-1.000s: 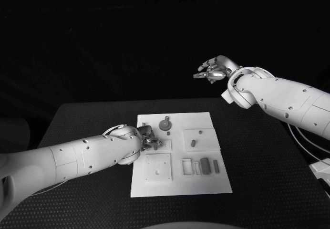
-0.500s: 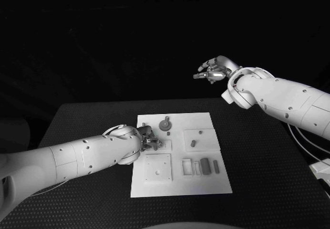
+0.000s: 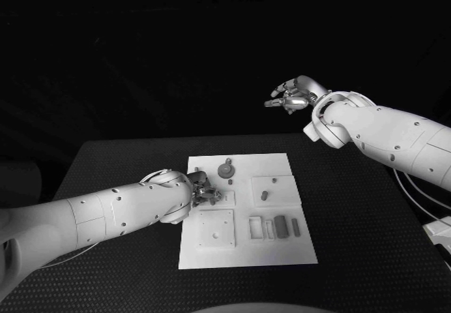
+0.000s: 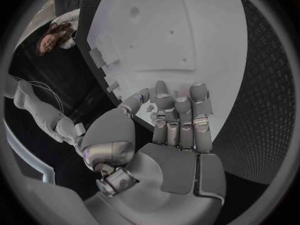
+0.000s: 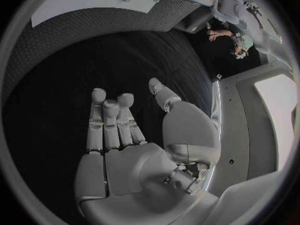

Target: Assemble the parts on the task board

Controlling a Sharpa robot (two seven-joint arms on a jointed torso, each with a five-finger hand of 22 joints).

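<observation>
The white task board (image 3: 246,251) lies in the middle of the black table. On it are a round part (image 3: 227,171), a small piece (image 3: 265,194), several bars (image 3: 282,227) and a square plate (image 3: 215,228). My left hand (image 3: 202,189) is low over the board's left edge. In the left wrist view its fingers (image 4: 180,116) reach over the board (image 4: 162,30) with the thumb bent toward them. Whether something small sits between the tips is unclear. My right hand (image 3: 293,94) hangs high beyond the table's far edge, its fingers (image 5: 112,117) apart and holding nothing.
Black table surface (image 3: 366,215) runs free to the right of the board and in front of it. My left forearm (image 3: 103,212) lies across the table's left side. A cable (image 3: 414,195) hangs by the right edge.
</observation>
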